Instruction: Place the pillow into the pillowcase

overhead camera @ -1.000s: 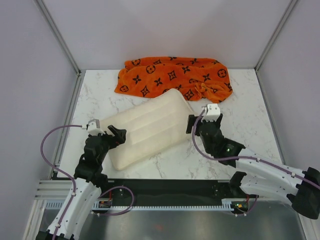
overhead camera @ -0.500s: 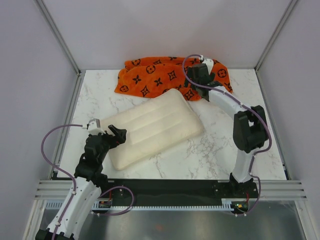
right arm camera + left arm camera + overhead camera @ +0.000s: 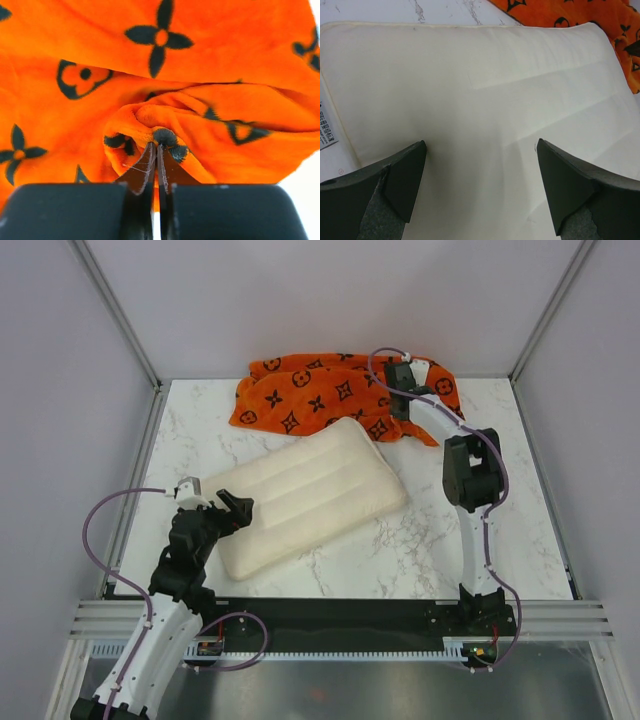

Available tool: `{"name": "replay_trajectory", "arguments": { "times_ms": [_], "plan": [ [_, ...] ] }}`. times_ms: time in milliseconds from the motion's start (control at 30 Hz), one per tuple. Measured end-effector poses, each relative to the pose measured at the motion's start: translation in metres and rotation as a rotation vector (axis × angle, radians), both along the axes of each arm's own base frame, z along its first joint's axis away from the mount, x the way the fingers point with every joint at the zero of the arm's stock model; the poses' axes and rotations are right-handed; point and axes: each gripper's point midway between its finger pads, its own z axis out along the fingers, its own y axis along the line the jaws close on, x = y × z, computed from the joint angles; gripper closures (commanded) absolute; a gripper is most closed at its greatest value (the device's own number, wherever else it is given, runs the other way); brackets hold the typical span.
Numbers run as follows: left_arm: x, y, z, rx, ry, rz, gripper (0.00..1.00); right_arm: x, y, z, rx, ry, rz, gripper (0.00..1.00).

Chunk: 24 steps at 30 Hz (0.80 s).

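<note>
The cream quilted pillow (image 3: 305, 495) lies slantwise in the middle of the marble table. Behind it, crumpled along the back edge, is the orange pillowcase (image 3: 320, 390) with black motifs. My left gripper (image 3: 240, 508) stands open at the pillow's near-left end, and in the left wrist view its fingers (image 3: 405, 175) hover over the pillow (image 3: 480, 75) with a wide gap. My right gripper (image 3: 398, 408) reaches to the right end of the pillowcase. In the right wrist view this gripper (image 3: 156, 146) is shut on a bunched fold of the pillowcase (image 3: 150, 75).
Grey walls and metal frame posts (image 3: 120, 310) close in the table (image 3: 504, 502) on three sides. The right arm's elbow (image 3: 470, 475) stands tall over the table's right half. A white label (image 3: 326, 125) sits at the pillow's left edge.
My right arm swung from beside the pillow's right end up to the pillowcase at the back, and its jaws closed on a fold. The left arm and pillow have not moved.
</note>
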Motion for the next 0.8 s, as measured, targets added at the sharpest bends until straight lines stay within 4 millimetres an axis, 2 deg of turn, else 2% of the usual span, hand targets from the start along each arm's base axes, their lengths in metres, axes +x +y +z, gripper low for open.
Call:
{"name": "replay_trajectory", "arguments": {
  "times_ms": [100,167,233,300,433,533,633,733,800],
  "plan": [
    [0.0,0.0,0.0,0.0,0.0,0.0,0.01,-0.007,-0.005,0.012,-0.005,-0.004,-0.013,1.0],
    [0.0,0.0,0.0,0.001,0.0,0.0,0.01,-0.021,-0.007,0.029,0.005,-0.013,-0.007,1.0],
    [0.0,0.0,0.0,0.002,-0.001,-0.001,0.01,-0.038,-0.009,0.056,0.027,-0.038,0.005,1.0],
    [0.0,0.0,0.0,0.003,-0.003,-0.001,0.01,-0.053,-0.006,0.101,0.074,-0.103,0.03,1.0],
    [0.0,0.0,0.004,0.004,-0.017,-0.008,0.01,-0.085,-0.004,0.221,0.182,-0.331,0.087,1.0],
    [-0.003,-0.007,0.014,-0.014,-0.057,-0.045,0.0,-0.128,-0.008,0.311,0.252,-0.514,0.134,1.0],
    [-0.004,-0.015,0.029,-0.043,-0.114,-0.085,0.0,-0.166,-0.014,0.387,0.302,-0.674,0.169,1.0],
    [-0.004,-0.024,0.04,-0.078,-0.145,-0.127,0.0,-0.198,-0.017,0.437,0.339,-0.779,0.208,1.0],
    [-0.003,-0.032,0.048,-0.093,-0.139,-0.166,0.0,-0.216,-0.017,0.456,0.362,-0.816,0.236,1.0]
  ]
}}
